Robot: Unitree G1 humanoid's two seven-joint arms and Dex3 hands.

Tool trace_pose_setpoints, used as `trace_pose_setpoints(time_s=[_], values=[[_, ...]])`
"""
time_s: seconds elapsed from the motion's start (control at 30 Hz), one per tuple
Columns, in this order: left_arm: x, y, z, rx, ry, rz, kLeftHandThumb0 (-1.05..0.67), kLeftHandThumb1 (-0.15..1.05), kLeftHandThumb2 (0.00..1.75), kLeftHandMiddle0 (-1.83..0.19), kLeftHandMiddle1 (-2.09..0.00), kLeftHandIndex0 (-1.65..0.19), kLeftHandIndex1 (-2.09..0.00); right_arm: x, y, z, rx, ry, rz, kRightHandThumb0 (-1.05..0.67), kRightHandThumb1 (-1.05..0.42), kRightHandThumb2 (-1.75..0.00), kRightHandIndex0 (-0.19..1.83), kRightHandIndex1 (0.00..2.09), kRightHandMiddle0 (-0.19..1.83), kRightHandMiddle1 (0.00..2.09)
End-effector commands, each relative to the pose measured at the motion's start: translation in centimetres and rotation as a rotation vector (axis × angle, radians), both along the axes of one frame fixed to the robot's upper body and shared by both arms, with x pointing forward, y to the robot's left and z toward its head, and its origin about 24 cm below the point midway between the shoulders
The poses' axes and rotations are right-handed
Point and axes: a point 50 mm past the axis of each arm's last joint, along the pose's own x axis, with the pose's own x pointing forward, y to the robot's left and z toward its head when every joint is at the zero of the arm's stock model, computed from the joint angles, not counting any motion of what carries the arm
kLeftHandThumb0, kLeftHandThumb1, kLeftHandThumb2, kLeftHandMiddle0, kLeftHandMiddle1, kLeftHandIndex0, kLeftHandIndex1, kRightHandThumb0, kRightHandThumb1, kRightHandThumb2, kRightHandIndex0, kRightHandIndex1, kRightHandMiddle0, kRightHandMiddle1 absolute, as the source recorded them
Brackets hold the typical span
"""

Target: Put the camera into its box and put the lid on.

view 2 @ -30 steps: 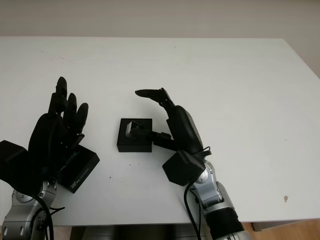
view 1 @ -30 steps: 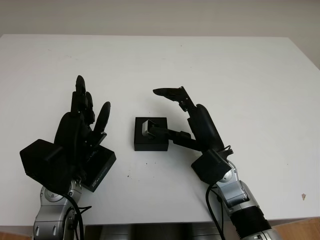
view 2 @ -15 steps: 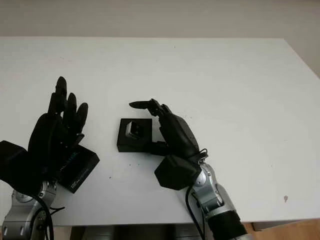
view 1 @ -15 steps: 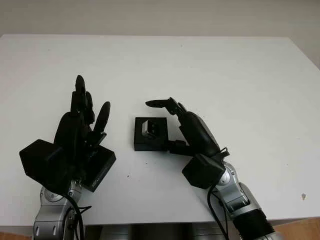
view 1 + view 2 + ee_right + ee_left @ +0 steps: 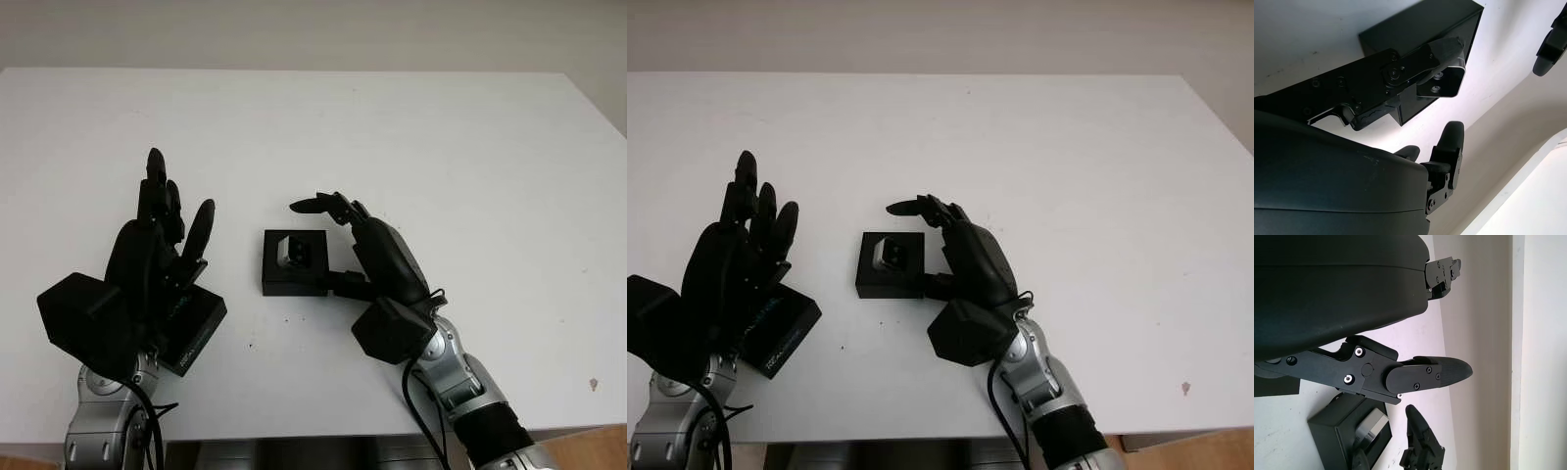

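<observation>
Black box (image 5: 295,262) mid-table, camera (image 5: 293,251) already seated inside. Your right hand (image 5: 377,262) sits beside it, open, holding nothing. Left hand (image 5: 157,257) open over the lid (image 5: 192,329), likely for pickup.

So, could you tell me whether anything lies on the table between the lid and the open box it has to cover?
Nothing visible does. The lid lies under the open left hand, and bare table separates it from the box, where the camera sits. The open right hand is at the box's far side.
</observation>
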Motion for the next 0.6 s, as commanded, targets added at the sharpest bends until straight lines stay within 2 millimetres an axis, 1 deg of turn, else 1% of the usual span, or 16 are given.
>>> trace_pose_setpoints(time_s=[0.0, 0.13, 0.33, 0.57], values=[[0.04, -0.04, 0.29, 0.001, -0.011, 0.001, -0.52, 1.05, 0.45, 0.19, 0.00, 0.19, 0.00, 0.02, 0.28, 0.04, 0.020, -0.006, 0.006, -0.58, -0.88, -0.05, 0.15, 0.58, 0.24, 1.10], [0.02, -0.08, 0.30, -0.004, -0.010, 0.000, -0.52, 1.05, 0.44, 0.19, 0.00, 0.19, 0.00, 0.12, 0.16, 0.10, 0.046, 0.004, -0.002, -0.57, -0.88, -0.06, 0.15, 0.60, 0.27, 1.14], [0.04, -0.10, 0.30, -0.001, -0.010, 0.003, -0.51, 1.05, 0.45, 0.19, 0.00, 0.19, 0.00, -0.02, 0.09, -0.04, 0.048, 0.009, 0.005, -0.56, -0.88, -0.05, 0.15, 0.61, 0.28, 1.16], [0.00, 0.01, 0.28, -0.001, -0.016, 0.007, -0.53, 1.05, 0.45, 0.19, 0.00, 0.19, 0.00, -0.19, 0.00, -0.10, 0.003, 0.003, 0.024, -0.57, -0.88, -0.05, 0.15, 0.62, 0.28, 1.15]])
